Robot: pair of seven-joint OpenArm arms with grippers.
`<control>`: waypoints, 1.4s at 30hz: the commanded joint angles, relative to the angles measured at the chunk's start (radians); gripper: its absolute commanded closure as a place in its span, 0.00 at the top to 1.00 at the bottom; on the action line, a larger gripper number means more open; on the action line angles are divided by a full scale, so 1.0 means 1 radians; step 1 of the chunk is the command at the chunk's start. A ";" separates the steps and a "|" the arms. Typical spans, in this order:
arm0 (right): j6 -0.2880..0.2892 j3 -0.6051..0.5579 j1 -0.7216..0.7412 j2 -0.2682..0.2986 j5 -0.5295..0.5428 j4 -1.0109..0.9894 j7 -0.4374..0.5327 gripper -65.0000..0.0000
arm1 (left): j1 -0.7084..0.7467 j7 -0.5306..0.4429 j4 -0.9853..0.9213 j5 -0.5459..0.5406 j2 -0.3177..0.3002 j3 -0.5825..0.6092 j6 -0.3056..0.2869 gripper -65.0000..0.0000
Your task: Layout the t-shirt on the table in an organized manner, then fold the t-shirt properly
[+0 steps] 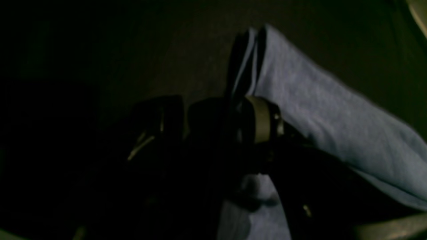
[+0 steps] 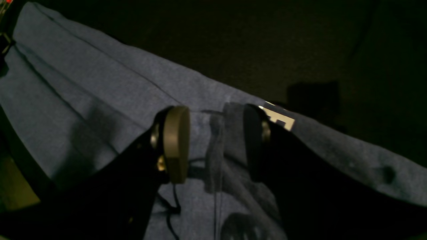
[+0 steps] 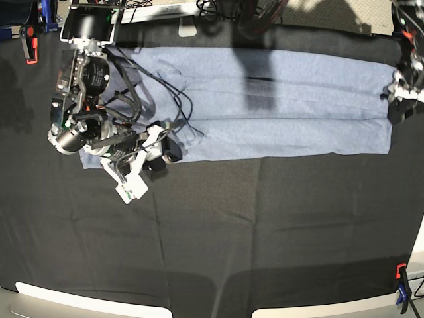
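The t-shirt [image 3: 265, 106] stretches lengthwise between both grippers, the right gripper [image 2: 217, 143] open astride a fold, the left gripper [image 1: 248, 63] part open at its end.

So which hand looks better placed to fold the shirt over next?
Probably the right hand: its open fingers straddle a raised fold at the t-shirt's near edge. The left hand is at the shirt's far end, with cloth between its fingers.

one t-shirt [image 3: 278, 99], one table [image 3: 265, 225], two hands, three clamps
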 commanded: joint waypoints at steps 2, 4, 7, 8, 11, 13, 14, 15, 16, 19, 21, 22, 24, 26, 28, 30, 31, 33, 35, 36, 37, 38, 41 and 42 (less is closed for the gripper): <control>0.008 0.003 0.019 0.005 0.022 0.019 0.021 0.39 | -0.006 -0.014 0.013 -0.030 -0.026 0.008 -0.010 0.40; 0.008 0.003 0.019 0.005 0.021 0.019 0.021 0.39 | -0.003 0.011 0.013 -0.064 -0.034 0.030 -0.010 0.40; 0.008 0.003 0.019 0.005 0.022 0.019 0.021 0.39 | -0.003 0.093 0.013 -0.154 -0.033 0.055 -0.010 0.40; 0.008 0.003 0.019 0.005 0.021 0.019 0.021 0.39 | -0.003 0.119 0.013 -0.189 -0.033 0.060 -0.010 0.40; 0.008 0.003 0.019 0.005 0.021 0.019 0.021 0.39 | -0.003 0.174 0.013 -0.268 -0.034 0.061 -0.010 0.40; 0.008 0.003 0.019 0.005 0.021 0.019 0.021 0.39 | -0.003 0.205 0.013 -0.306 -0.033 0.061 -0.010 0.38; 0.008 0.003 0.019 0.005 0.021 0.019 0.021 0.39 | -0.003 0.214 0.013 -0.317 -0.031 0.061 -0.010 0.38; 0.008 0.003 0.019 0.005 0.022 0.019 0.021 0.39 | -0.003 0.215 0.013 -0.324 -0.030 0.061 -0.010 0.38; 0.008 0.003 0.019 0.005 0.021 0.019 0.021 0.39 | 0.000 0.215 0.013 -0.324 -0.030 0.061 -0.010 0.36; 0.008 0.003 0.019 0.005 0.022 0.019 0.021 0.39 | 0.007 0.214 0.013 -0.324 -0.030 0.061 -0.010 0.30; 0.008 0.003 0.019 0.005 0.022 0.019 0.021 0.39 | 0.014 0.201 0.013 -0.324 -0.029 0.061 -0.010 0.25; 0.008 0.003 0.019 0.005 0.022 0.019 0.021 0.39 | 0.016 0.199 0.013 -0.324 -0.027 0.061 -0.010 0.22; 0.008 0.003 0.019 0.005 0.022 0.019 0.021 0.39 | 0.016 0.201 0.012 -0.323 -0.021 0.061 -0.010 0.17; 0.008 0.003 0.019 0.005 0.022 0.019 0.021 0.39 | 0.016 0.200 0.013 -0.323 -0.010 0.061 -0.010 0.08; 0.008 0.003 0.019 0.005 0.022 0.019 0.021 0.39 | 0.015 0.186 0.013 -0.323 -0.001 0.061 -0.010 0.00; 0.008 0.003 0.019 0.005 0.022 0.019 0.021 0.39 | 0.016 0.160 0.013 -0.323 0.008 0.061 -0.010 0.00; 0.008 0.003 0.019 0.005 0.022 0.019 0.021 0.39 | 0.016 0.146 0.013 -0.323 0.010 0.061 -0.010 0.00; 0.008 0.004 0.019 0.005 0.022 0.019 0.021 0.39 | 0.016 0.109 0.013 -0.323 0.011 0.060 -0.010 0.00; 0.008 0.004 0.019 0.005 0.021 0.026 0.021 0.39 | 0.016 0.068 0.013 -0.291 0.008 0.059 -0.010 0.00; 0.008 0.004 0.019 0.005 0.020 0.033 0.021 0.39 | 0.016 0.046 0.013 -0.255 0.008 0.059 -0.010 0.00; 0.008 0.005 0.019 0.005 0.017 0.043 0.021 0.39 | 0.016 0.019 0.013 -0.217 0.008 0.059 -0.010 0.00; 0.008 0.010 0.019 0.005 0.018 0.056 0.021 0.39 | 0.016 0.001 0.013 -0.184 0.009 0.059 -0.010 0.00; 0.008 0.033 0.019 0.005 0.018 0.114 0.021 0.39 | 0.016 -0.008 0.013 -0.158 0.009 0.059 -0.010 0.00; 0.008 0.044 0.019 0.005 0.018 0.135 0.020 0.39 | 0.016 -0.008 0.013 -0.158 0.009 0.059 -0.010 0.00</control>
